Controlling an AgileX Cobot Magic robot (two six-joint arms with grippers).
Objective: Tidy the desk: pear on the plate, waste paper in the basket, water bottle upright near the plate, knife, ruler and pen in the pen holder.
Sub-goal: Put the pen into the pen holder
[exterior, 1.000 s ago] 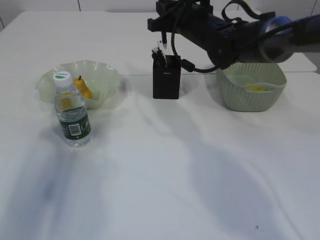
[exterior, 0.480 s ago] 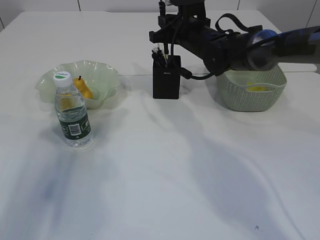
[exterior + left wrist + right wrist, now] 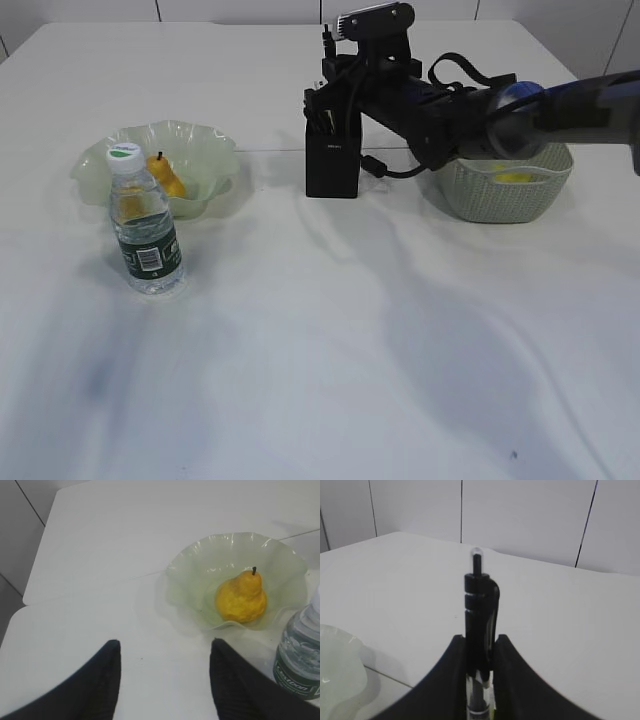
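My right gripper [image 3: 480,652] clamped narrow on the pen [image 3: 480,610], my left gripper [image 3: 165,677] gaped empty, pen's lower end hidden inside the pen holder.

- Yellow-orange pear [image 3: 167,180] sits upright in the pale green ruffled glass plate [image 3: 210,150].
- Clear green-labelled water bottle [image 3: 144,228] stands upright just before it.
- Black square pen holder [image 3: 332,165] stands beside the sage green woven-look basket [image 3: 505,195].

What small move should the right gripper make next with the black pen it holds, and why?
Probably lower a little, then open. The right gripper is shut on the black pen with a clear tip, and it hangs right above the black square pen holder, so the pen appears lined up to drop in.
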